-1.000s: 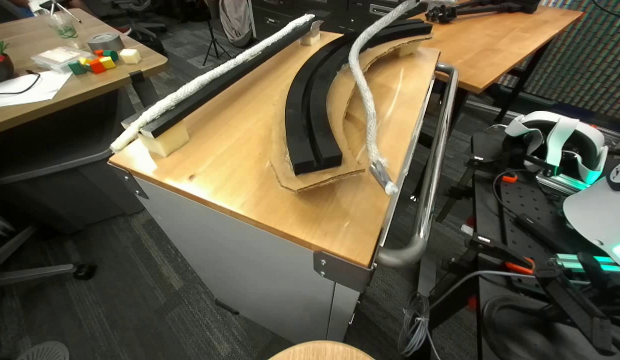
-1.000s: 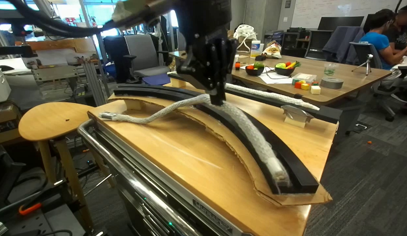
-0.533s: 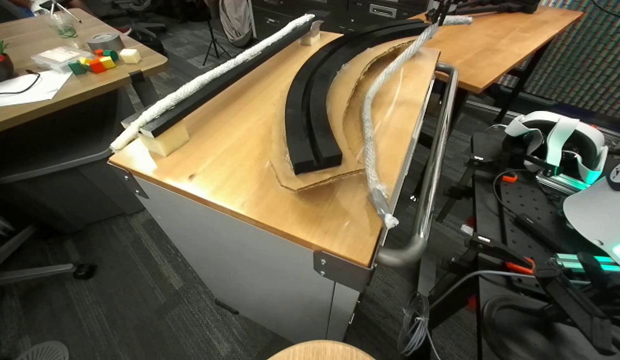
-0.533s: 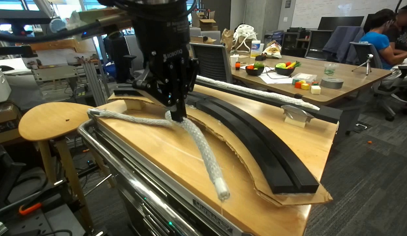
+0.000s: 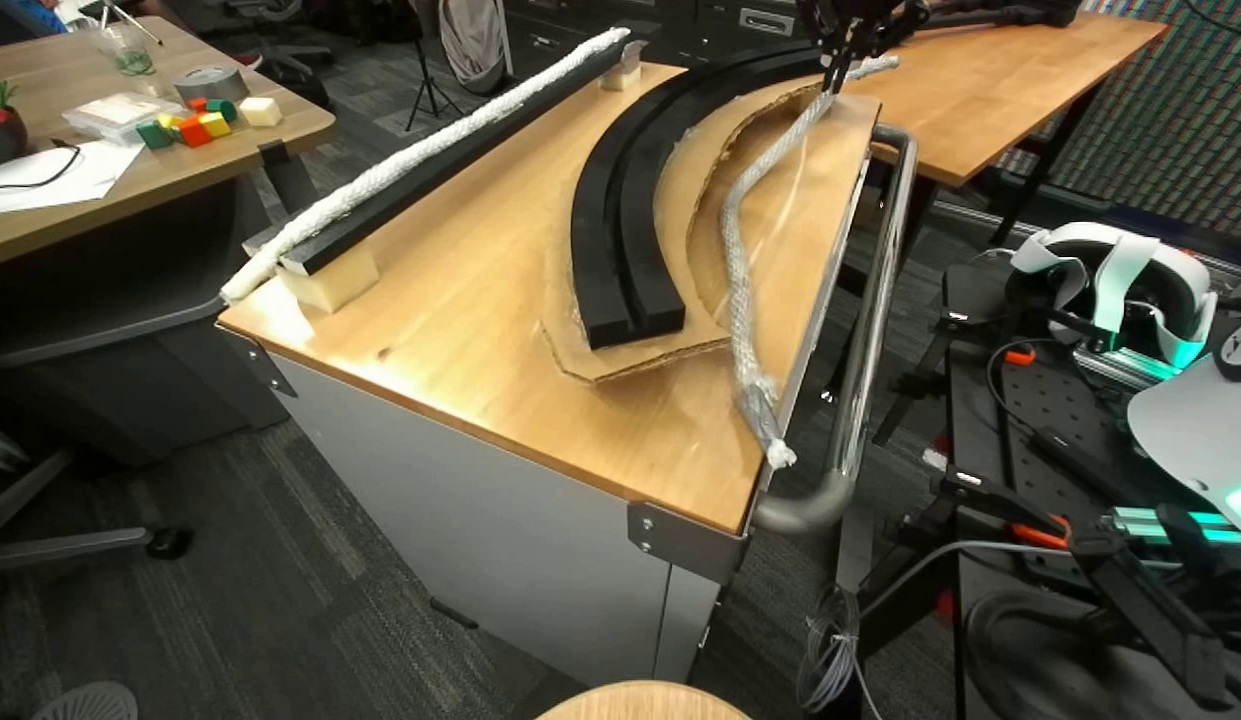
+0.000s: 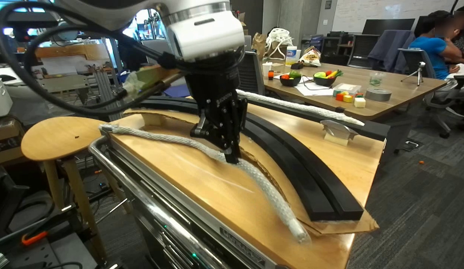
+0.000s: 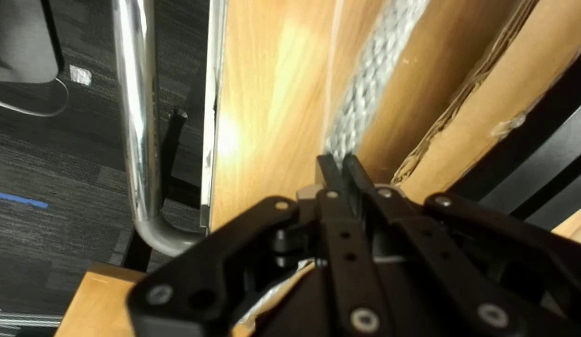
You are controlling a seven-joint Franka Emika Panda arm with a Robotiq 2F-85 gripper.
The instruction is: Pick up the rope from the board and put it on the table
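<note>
The grey-white braided rope [image 6: 267,183] lies along the wooden table top [image 6: 187,172], between the black curved grooved board [image 6: 314,183] and the metal handle side. It also shows in an exterior view [image 5: 737,260] and in the wrist view [image 7: 372,70]. My gripper [image 6: 233,158] is shut on the rope nearer the end away from the stool, low over the wood; its fingertips [image 7: 338,160] pinch the rope in the wrist view. One rope end reaches the table corner by the stool. The other end is near the cardboard's tip; I cannot tell whether it touches the wood. The board's groove holds no rope.
A second white rope [image 6: 299,106] lies on a straight black rail at the table's far side. The curved board stands on a cardboard base [image 5: 645,360]. A chrome handle [image 5: 880,290] runs along the table edge. A round stool [image 6: 63,138] stands beside the corner.
My gripper has lowered the rope, with only a slight shift sideways. The rope now lies beside the board.
</note>
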